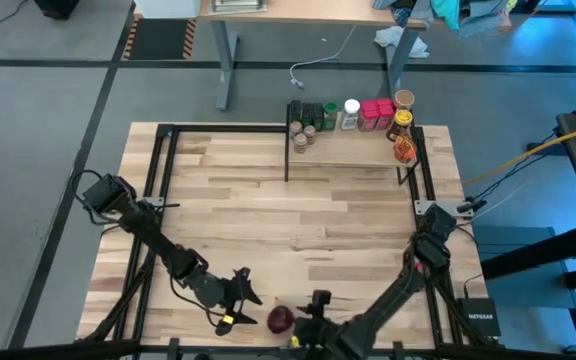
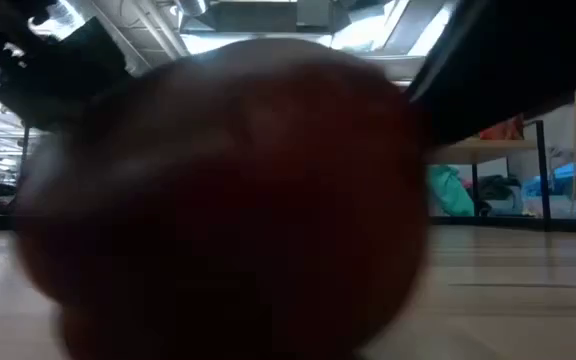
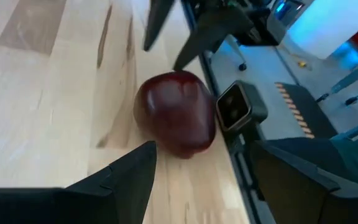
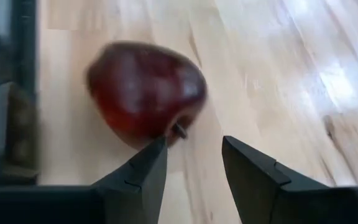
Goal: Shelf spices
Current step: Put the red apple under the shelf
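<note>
Spices: I see the spices (image 1: 353, 115) standing in a row at the back of the shelf (image 1: 353, 148) and down its right side, with some small jars in front at the left, at the far side of the bench (image 1: 268, 210); I judge the shelving almost finished.
Apple: a dark red apple (image 1: 281, 319) lies on the near edge of the bench, between my two claws; it is not a spice.
Left claw: the left claw (image 1: 236, 298) is just beside the apple, fingers wide, holding nothing.
Right claw: the right claw (image 4: 191, 163) points at the apple's stem end, fingers narrow, empty.
Views: the high and low views show the shelf; the low view is almost filled by the apple; the right wrist view alone shows the stem.
</note>
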Action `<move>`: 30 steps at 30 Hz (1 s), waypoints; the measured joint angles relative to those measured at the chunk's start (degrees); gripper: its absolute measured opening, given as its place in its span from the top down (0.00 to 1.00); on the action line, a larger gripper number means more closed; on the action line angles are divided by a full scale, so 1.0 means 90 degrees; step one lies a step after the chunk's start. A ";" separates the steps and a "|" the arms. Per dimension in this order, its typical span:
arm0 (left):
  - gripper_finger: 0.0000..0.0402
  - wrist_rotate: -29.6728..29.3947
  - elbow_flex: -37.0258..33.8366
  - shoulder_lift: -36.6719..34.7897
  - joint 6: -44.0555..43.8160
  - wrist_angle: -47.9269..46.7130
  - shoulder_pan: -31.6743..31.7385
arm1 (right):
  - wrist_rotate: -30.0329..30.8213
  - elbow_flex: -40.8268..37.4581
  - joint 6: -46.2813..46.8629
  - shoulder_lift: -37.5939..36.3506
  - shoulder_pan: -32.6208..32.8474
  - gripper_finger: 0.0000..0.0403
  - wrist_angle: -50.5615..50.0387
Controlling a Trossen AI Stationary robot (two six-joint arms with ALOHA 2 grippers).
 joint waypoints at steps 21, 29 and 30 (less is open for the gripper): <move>0.36 -0.0200 -0.0002 0.0897 -0.0697 0.0676 -0.0385 | -0.1402 0.0787 -0.0072 0.0130 -0.0362 0.14 0.0571; 0.36 -0.0304 0.0034 0.1407 -0.0521 0.1256 -0.0330 | -0.1405 0.0794 -0.0019 0.0457 -0.0402 0.10 0.0678; 0.36 -0.0309 0.0058 0.1457 -0.0524 0.1264 -0.0319 | -0.1343 0.0785 -0.0011 0.0512 -0.0402 0.11 0.0639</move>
